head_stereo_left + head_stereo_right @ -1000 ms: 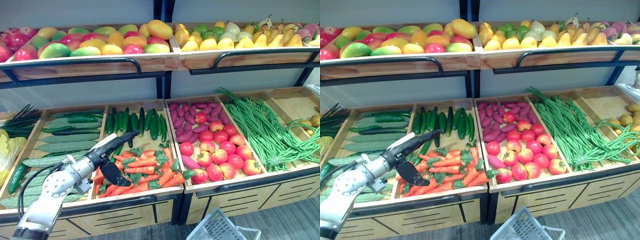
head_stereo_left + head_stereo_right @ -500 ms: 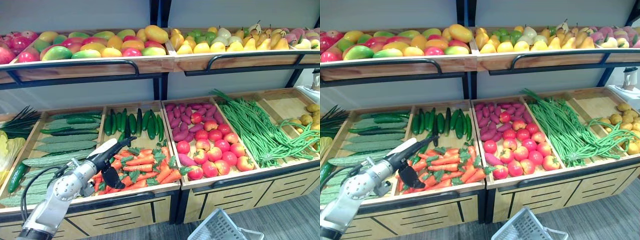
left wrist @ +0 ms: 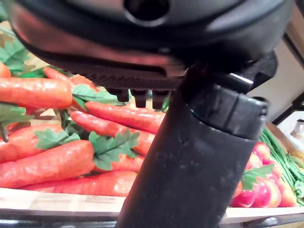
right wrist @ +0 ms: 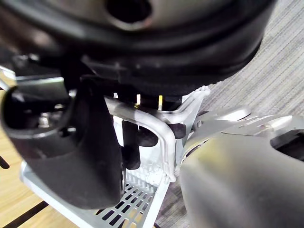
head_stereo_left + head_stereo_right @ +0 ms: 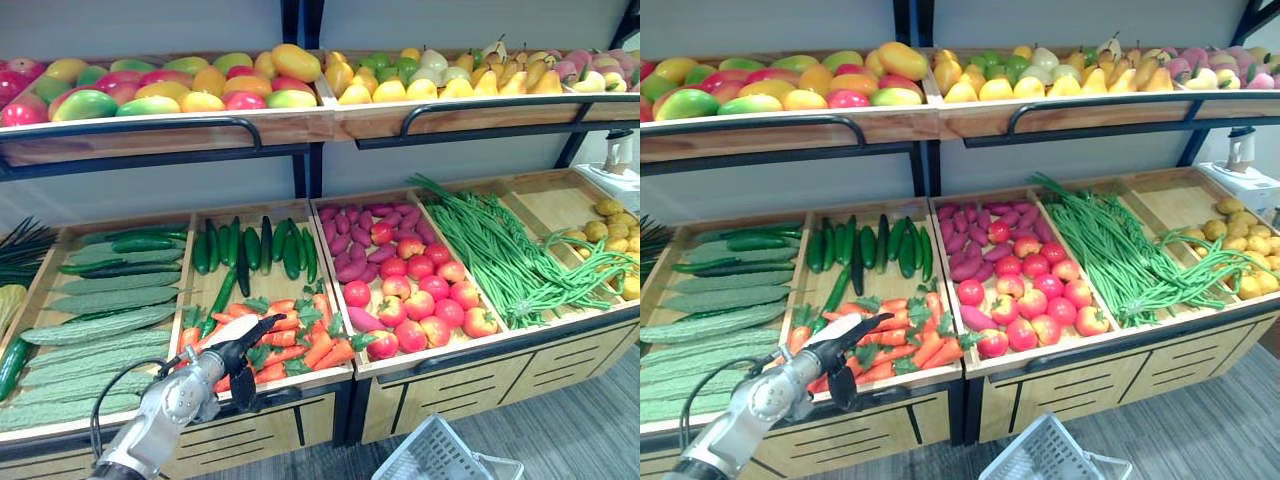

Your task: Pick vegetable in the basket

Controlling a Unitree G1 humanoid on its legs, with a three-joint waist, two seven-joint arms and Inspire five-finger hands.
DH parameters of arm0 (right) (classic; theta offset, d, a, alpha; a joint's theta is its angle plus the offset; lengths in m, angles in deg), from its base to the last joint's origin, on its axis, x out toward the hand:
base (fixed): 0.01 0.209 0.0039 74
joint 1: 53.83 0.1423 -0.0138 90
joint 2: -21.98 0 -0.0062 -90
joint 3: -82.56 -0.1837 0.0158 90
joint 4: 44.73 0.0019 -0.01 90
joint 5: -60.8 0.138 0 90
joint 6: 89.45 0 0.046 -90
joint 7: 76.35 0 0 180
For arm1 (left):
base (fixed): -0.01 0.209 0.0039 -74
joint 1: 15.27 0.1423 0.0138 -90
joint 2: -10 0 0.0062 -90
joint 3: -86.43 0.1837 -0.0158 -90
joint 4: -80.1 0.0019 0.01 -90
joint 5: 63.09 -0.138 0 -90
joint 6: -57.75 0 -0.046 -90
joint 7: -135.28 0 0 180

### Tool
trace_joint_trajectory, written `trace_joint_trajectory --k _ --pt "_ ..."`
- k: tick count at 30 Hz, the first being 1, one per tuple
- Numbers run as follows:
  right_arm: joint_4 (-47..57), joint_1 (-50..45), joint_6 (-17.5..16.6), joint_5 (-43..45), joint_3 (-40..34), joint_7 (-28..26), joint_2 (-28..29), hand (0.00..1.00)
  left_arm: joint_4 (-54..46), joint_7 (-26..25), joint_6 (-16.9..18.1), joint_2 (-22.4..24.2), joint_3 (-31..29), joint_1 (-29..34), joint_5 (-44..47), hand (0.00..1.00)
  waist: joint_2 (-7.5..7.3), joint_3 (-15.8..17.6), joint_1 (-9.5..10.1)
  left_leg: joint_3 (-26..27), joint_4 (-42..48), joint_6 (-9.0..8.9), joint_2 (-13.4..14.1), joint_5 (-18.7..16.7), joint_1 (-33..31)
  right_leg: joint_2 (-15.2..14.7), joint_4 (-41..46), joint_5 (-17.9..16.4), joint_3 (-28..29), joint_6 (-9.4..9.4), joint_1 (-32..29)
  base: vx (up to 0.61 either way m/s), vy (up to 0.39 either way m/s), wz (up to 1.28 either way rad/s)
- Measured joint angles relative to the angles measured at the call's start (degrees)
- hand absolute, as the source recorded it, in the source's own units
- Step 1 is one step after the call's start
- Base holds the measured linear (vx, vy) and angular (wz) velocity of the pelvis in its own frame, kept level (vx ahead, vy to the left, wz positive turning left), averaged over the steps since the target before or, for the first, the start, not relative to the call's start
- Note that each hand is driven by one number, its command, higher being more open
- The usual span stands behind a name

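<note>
Orange carrots (image 5: pixel 300 335) lie at the front edge of the wooden crate (image 5: pixel 320 375), their long sides mostly across it, just under and ahead of the straight, empty fingers of the left hand (image 5: pixel 245 345), while the right hand (image 4: pixel 66 152) is curled round the handle of the white basket (image 5: pixel 440 455) below.

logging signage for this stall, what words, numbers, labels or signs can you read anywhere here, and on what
None: no word, number, label or sign can be read in any view.
The wooden crate fronts carry dark slots, not lettering.
The upper shelf front, the white basket and the left hand over the carrots show no print that can be made out.
</note>
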Motion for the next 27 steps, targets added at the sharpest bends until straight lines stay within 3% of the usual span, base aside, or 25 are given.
trace_joint_trajectory --k 9,15,24,27 --pt "3.09 0.67 -0.03 -1.02 3.22 -1.76 -0.79 0.0 9.51 -7.13 -0.17 -0.05 1.3 -0.28 -0.01 1.0 0.37 0.98 -0.82 2.98 0.0 -0.12 0.66 -0.09 -2.15 0.51 0.18 1.0 2.7 -0.05 -3.33 -0.05 -0.017 -0.16" --pt "6.37 1.54 -0.64 -0.47 5.84 -1.98 -0.87 0.0 16.5 -11.11 0.08 -2.79 1.29 -8.95 0.08 1.0 0.44 3.26 -0.85 4.73 0.07 -0.2 0.71 0.11 -4.52 0.67 0.77 1.65 4.47 -0.11 -7.11 -0.03 -0.01 -0.15" --pt "8.77 1.53 -0.7 1.18 7.59 -2.0 -0.63 0.0 15.81 -11.06 0.59 -3.86 1.29 -9.43 2.37 1.0 1.09 3.76 -0.17 5.03 0.39 -0.73 1.92 0.43 -4.54 1.63 4.0 1.67 5.06 -0.12 -8.94 -0.01 -0.008 -0.04" --pt "9.12 1.0 -0.71 1.13 7.62 -2.11 -0.42 0.0 11.54 -11.96 -0.05 -4.04 1.01 -9.91 3.68 1.0 1.06 3.73 0.43 5.42 0.39 -0.72 1.98 0.44 -3.74 1.71 5.05 1.64 5.64 -0.15 -8.98 -0.09 -0.005 -0.07"
